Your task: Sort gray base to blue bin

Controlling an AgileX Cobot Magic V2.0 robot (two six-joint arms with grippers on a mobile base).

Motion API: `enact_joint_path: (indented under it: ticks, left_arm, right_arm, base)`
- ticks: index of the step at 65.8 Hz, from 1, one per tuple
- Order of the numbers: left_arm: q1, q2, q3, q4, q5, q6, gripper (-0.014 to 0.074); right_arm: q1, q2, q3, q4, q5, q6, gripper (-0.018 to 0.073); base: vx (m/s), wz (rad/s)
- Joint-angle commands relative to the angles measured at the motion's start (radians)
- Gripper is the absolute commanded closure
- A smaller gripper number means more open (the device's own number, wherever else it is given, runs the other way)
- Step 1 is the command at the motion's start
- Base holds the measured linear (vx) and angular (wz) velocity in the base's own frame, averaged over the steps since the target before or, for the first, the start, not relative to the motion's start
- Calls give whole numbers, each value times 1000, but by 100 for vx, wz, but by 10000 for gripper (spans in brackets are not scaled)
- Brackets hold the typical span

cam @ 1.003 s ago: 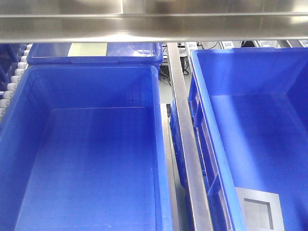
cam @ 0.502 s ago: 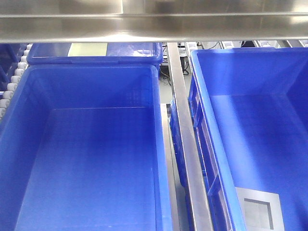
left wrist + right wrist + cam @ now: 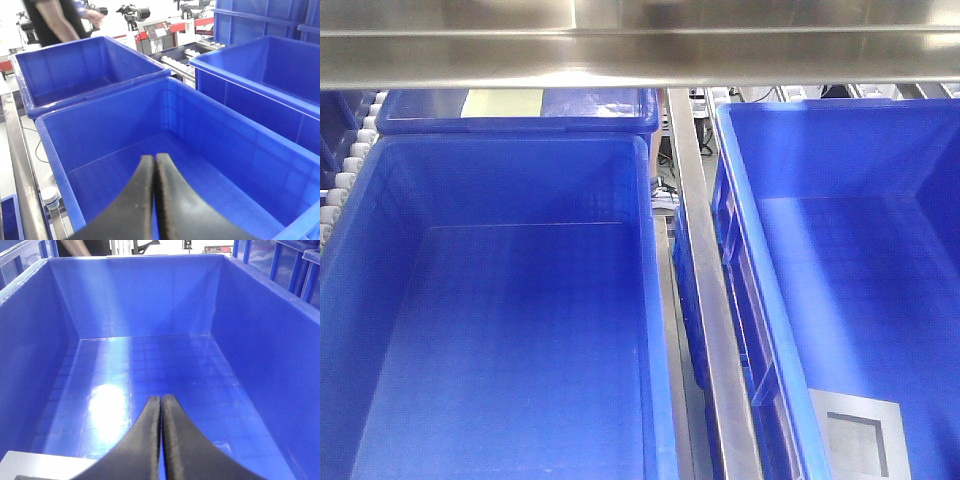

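The gray base lies on the floor of the right blue bin, at its near left corner, recess facing up. In the right wrist view the gray base shows as a pale slab at the lower left, just left of my right gripper, which is shut and empty above that blue bin's floor. My left gripper is shut on nothing and hangs over the empty left blue bin, also seen as the left bin from the front. Neither gripper shows in the front view.
A steel rail runs between the two bins and a steel beam crosses the top. A third blue bin stands beyond the left one, with roller tracks at the far left. A person stands behind.
The bins and the gray base have not moved. Only a small shape in the gap behind the left bin has shifted.
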Motion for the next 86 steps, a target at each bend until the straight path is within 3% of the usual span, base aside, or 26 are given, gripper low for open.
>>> enact_joint_path:
  ticks: [1,9,41,53,66,74,86]
  left_arm:
    - [1,-5,-24,0,-85,-33,603]
    - [1,-5,-24,14,-83,-81,603]
    - [21,-6,-23,22,-81,-56,603]
    - [182,-6,53,22,-160,7,603]
    - [409,-6,215,22,-429,7,603]
    - [527,-6,300,20,-507,3,603]
    - [586,-8,430,21,-608,3,603]
  right_arm:
    - [-2,3,5,-5,-39,-9,564]
    - [-2,3,5,-5,-39,-9,564]
    - [-2,3,5,-5,-39,-9,564]
    - [-2,3,5,-5,-39,-9,564]
    - [-2,3,5,-5,-39,-9,564]
    - [-2,3,5,-5,-39,-9,564]
    - [-2,3,5,-5,-39,-9,564]
  base:
    - [0,0]
    - [0,0]
    - [0,0]
    - [0,0]
    - [0,0]
    - [0,0]
    - [0,0]
